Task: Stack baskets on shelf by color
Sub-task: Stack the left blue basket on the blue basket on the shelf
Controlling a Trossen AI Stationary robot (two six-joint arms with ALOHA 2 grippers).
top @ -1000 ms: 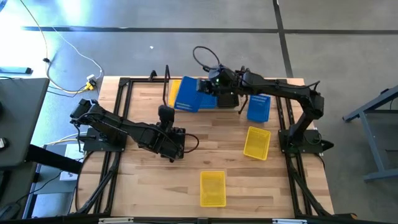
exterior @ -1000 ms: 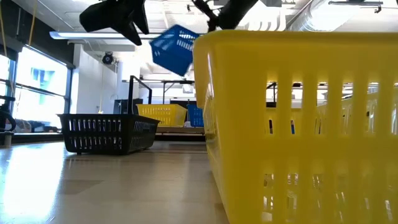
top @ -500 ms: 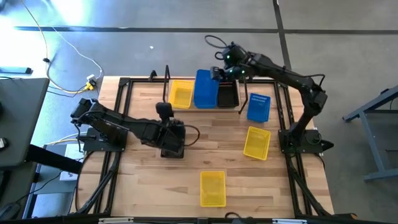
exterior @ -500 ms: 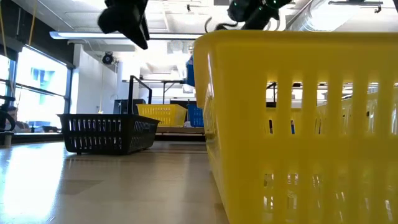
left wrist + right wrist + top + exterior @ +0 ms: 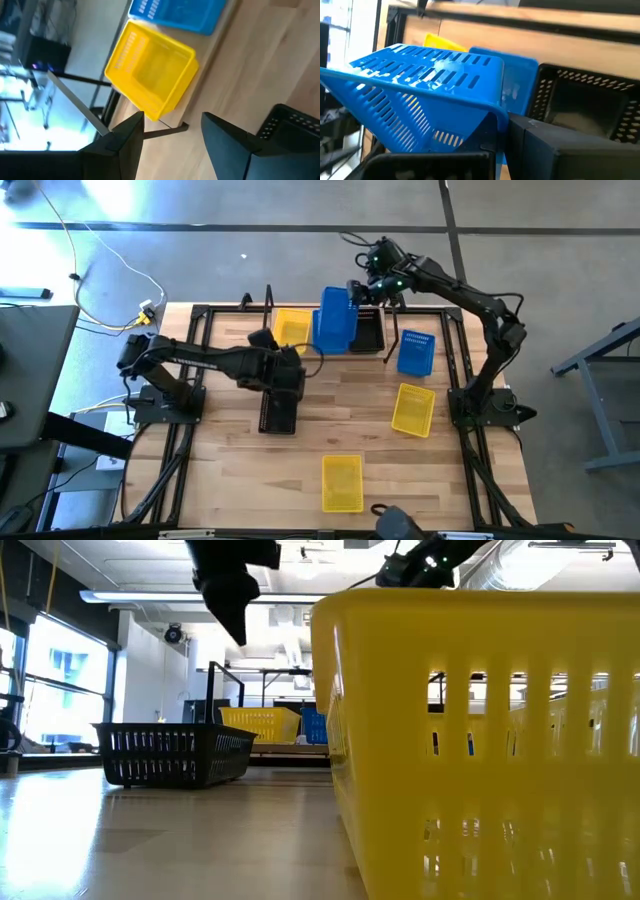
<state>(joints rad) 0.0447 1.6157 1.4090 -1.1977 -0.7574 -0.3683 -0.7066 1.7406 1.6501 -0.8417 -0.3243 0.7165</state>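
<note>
The shelf (image 5: 270, 308) stands at the table's far edge. On it are a yellow basket (image 5: 291, 330), a blue basket (image 5: 520, 85) and a black basket (image 5: 366, 332). My right gripper (image 5: 358, 292) is shut on a second blue basket (image 5: 334, 320), tilted above the blue one on the shelf. My left gripper (image 5: 288, 360) is open and empty, in the air between the shelf and a black basket (image 5: 278, 408) that rests bottom down on the table. In the left wrist view, the yellow basket (image 5: 150, 75) lies ahead of my open fingers. My right gripper holds the blue basket by the rim of one short end wall (image 5: 496, 111), coming from the table's far right side. The fingers themselves hide the exact hold. The basket is tipped steeply over the blue basket on the shelf; whether it touches that one, I cannot tell.
On the table lie a blue basket (image 5: 416, 352) at the right of the shelf, a yellow basket (image 5: 413, 408) at the right and a yellow basket (image 5: 342, 482) near the front edge, which fills the low view (image 5: 480, 740). Black frame rails run along both table sides.
My right gripper has carried the blue basket toward the table's right and far edge, from over the yellow basket to over the blue one on the shelf, tipping it steeper. My left gripper has gone from above the black basket toward the shelf.
</note>
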